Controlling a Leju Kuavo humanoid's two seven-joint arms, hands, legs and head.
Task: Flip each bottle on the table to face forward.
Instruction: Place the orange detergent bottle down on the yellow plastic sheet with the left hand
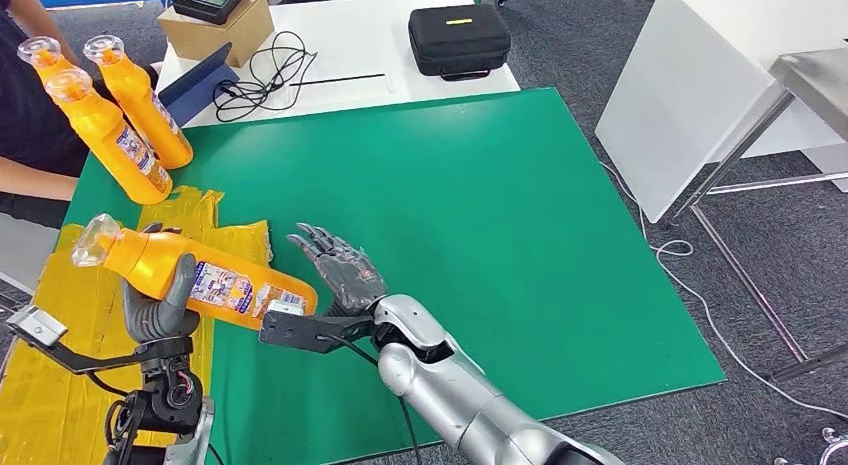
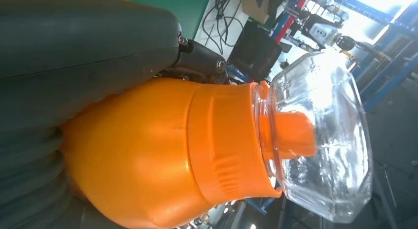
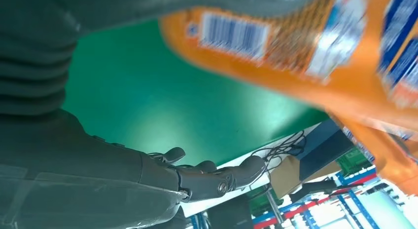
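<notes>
An orange bottle (image 1: pixel 200 278) with a clear cap lies tilted in the air over the yellow sheet, cap toward the left. My left hand (image 1: pixel 158 303) grips it around the shoulder, the thumb across the front. The left wrist view shows the same bottle (image 2: pixel 162 160) close up with its clear cap (image 2: pixel 320 145). My right hand (image 1: pixel 338 268) is open, fingers spread, just right of the bottle's base and apart from it. In the right wrist view the labelled bottle (image 3: pixel 276 47) is above the right hand's fingers (image 3: pixel 217 177). Three more orange bottles (image 1: pixel 105 135) (image 1: pixel 140 103) stand upright at the far left.
A green mat (image 1: pixel 480 235) covers the table; a yellow sheet (image 1: pixel 60 335) lies at its near left. A person's arm (image 1: pixel 35 175) rests at the left edge. Behind the mat are a cardboard box (image 1: pixel 215 30), cables (image 1: pixel 265 70) and a black case (image 1: pixel 458 37).
</notes>
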